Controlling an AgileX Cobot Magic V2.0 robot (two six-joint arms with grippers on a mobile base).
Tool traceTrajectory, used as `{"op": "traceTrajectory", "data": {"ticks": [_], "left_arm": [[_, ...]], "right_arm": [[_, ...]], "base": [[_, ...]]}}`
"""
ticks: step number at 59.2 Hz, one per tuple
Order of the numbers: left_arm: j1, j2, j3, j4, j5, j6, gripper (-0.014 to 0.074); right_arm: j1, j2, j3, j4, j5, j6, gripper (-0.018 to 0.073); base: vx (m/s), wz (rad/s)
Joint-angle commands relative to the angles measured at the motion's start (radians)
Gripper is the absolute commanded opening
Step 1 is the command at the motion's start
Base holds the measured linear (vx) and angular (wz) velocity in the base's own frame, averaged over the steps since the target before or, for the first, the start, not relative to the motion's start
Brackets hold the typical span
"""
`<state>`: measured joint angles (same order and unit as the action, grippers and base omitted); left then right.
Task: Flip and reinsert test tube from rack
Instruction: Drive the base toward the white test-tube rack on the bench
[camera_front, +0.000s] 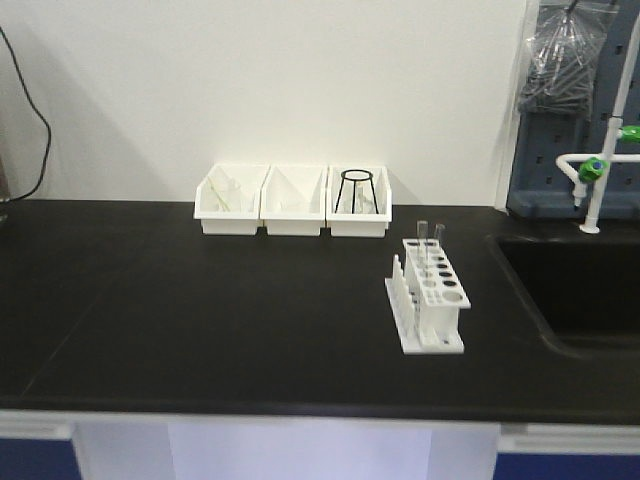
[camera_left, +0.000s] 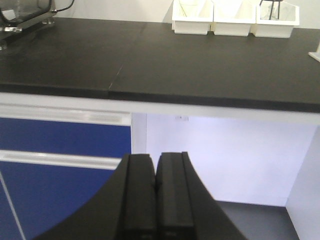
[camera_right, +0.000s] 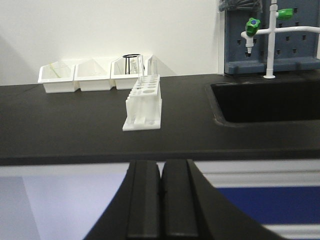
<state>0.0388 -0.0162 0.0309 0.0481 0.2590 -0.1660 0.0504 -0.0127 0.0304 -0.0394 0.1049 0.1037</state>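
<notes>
Glass tube (camera_front: 437, 238) upright at far end of rack (camera_front: 432, 300), top free for grasping; left gripper (camera_left: 155, 165), right gripper (camera_right: 161, 170) low, jaws pressed together, empty.

We get bright, even light; white wall (camera_front: 300, 80) near blown out, black counter (camera_front: 200, 300) w/ dull sheen, shadows faint. All views low-res & soft; test tube (camera_front: 423, 238) barely resolves.

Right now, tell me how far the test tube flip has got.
Nothing looks done: the test tube and its twin stand in the rack's far holes. Nothing is in hand: the left end effector and right end effector are shut and empty, a little above counter height. All is left: grasp a tube, lift it out, flip it, reinsert it.
</notes>
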Motion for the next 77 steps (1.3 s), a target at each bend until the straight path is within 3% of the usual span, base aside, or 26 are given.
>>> {"op": "traceTrajectory", "data": {"ticks": [1,45,77], "left_arm": [[-0.004,-0.011,0.002,-0.005,-0.079,0.0,-0.0006],[-0.004,-0.011,0.002,-0.005,-0.079,0.0,-0.0006],[-0.004,-0.011,0.002,-0.005,-0.079,0.0,-0.0006]], "right_arm": [[-0.006,-0.008,0.001,-0.002,-0.09,-0.003,-0.0008],[-0.006,-0.008,0.001,-0.002,-0.09,-0.003,-0.0008],[-0.006,-0.008,0.001,-0.002,-0.09,-0.003,-0.0008]], "base": [[0.52,0.01],[0.47,-0.07],[0.23,-0.01]]}}
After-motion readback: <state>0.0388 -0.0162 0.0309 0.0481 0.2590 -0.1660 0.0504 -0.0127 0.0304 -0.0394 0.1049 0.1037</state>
